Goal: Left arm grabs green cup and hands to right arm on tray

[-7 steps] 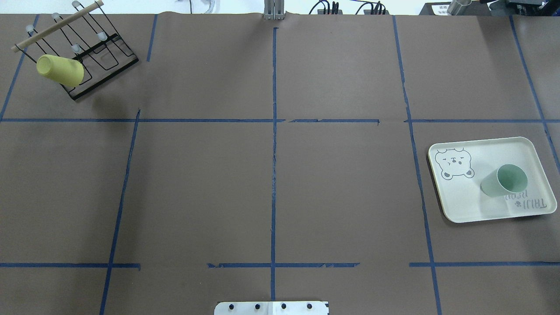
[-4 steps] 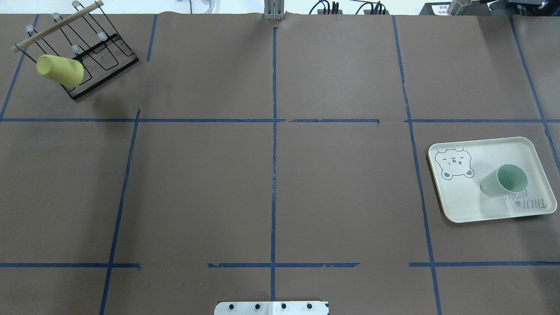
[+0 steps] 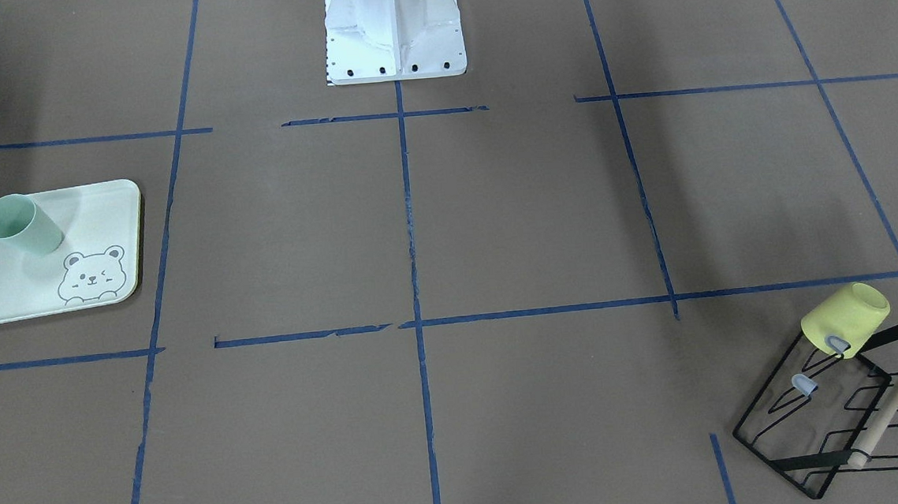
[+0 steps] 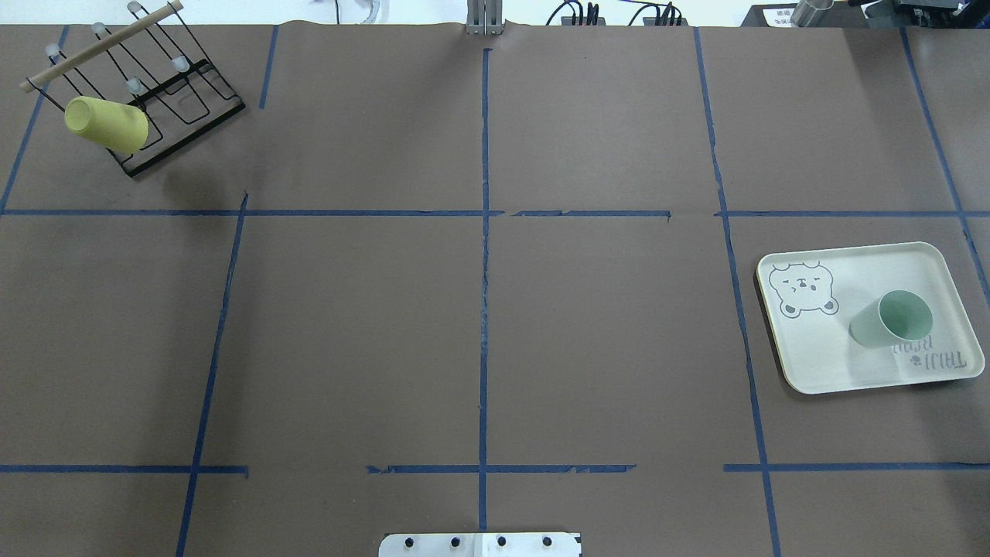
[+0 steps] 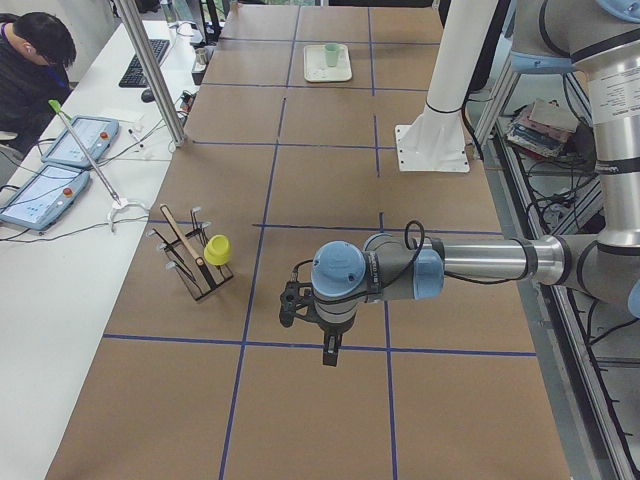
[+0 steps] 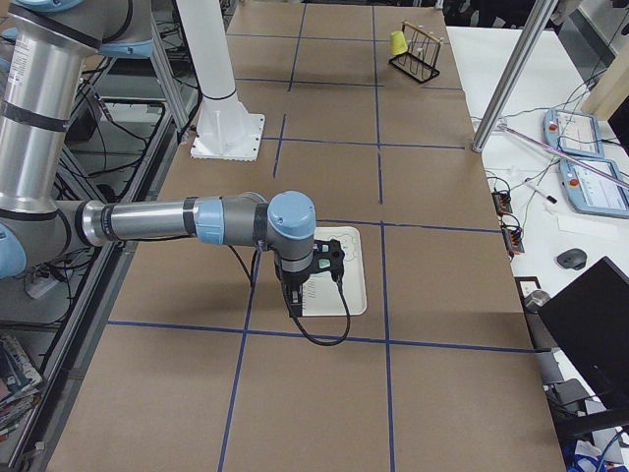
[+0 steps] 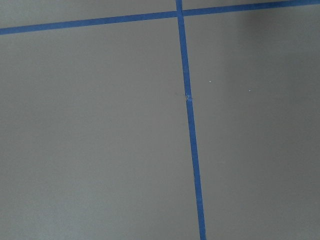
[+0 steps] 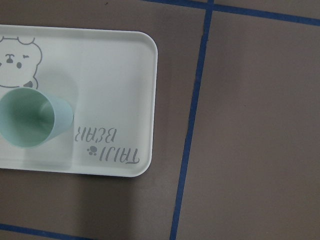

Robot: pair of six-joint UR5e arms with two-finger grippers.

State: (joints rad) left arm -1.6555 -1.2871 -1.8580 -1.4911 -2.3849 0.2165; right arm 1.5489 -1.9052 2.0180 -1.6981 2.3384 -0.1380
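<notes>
Matt brown paper tabletop (image 4: 348,325) w/ blue tape (image 4: 484,309) lines, frayed in spots. Smooth plastic tray (image 4: 835,363) & green cup (image 4: 889,319), soft sheen. Matt plastic yellow cup (image 4: 107,124). Black wire rack (image 4: 174,80) w/ bare wood rod (image 4: 100,47). Brushed-metal tubes on left arm (image 5: 480,262) & right arm (image 6: 147,221); glossy blue caps (image 5: 338,268).

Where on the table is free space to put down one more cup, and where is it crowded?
The table's middle, between the wire rack and the tray, is bare. On the tray, room remains on the robot's side of the bear drawing; the green cup crowds its right half.
</notes>
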